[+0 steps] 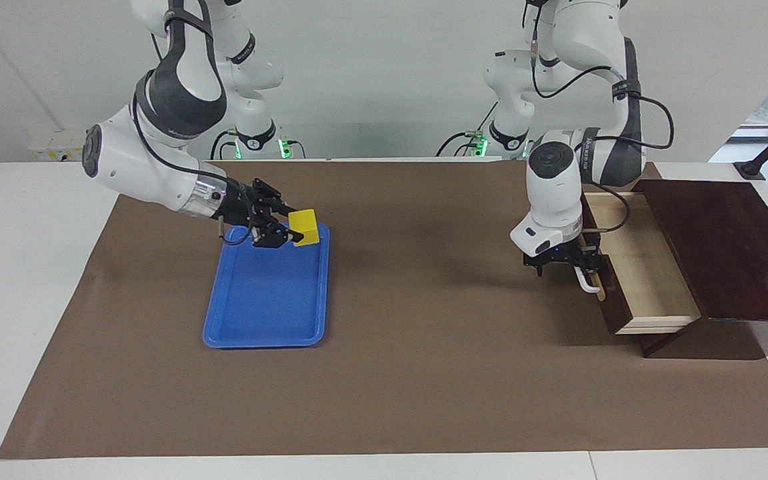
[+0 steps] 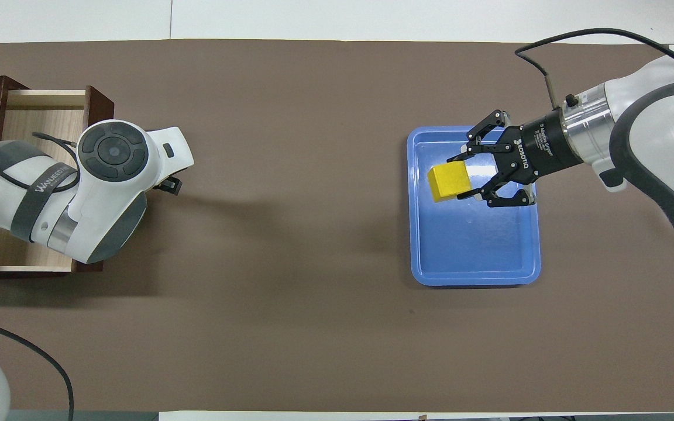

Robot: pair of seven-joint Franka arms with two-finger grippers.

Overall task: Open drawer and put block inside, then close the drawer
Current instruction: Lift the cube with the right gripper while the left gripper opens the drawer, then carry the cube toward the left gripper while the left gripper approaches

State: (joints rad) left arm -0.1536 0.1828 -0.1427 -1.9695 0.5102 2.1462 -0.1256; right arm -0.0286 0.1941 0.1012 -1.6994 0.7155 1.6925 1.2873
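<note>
The yellow block (image 1: 305,227) is held in my right gripper (image 1: 293,230), which is shut on it and holds it up over the blue tray (image 1: 261,313). It also shows in the overhead view (image 2: 447,181), with the right gripper (image 2: 464,178) coming in from the right arm's end. The drawer (image 1: 647,267) of the dark brown box (image 1: 724,247) stands pulled out, its pale wood inside bare (image 2: 44,126). My left gripper (image 1: 565,265) points down at the drawer's front by the white handle (image 1: 586,282). In the overhead view the left arm's wrist hides it.
The blue tray (image 2: 474,251) lies on the brown mat (image 1: 424,373) toward the right arm's end and holds nothing else. The box stands at the left arm's end. White table edge surrounds the mat.
</note>
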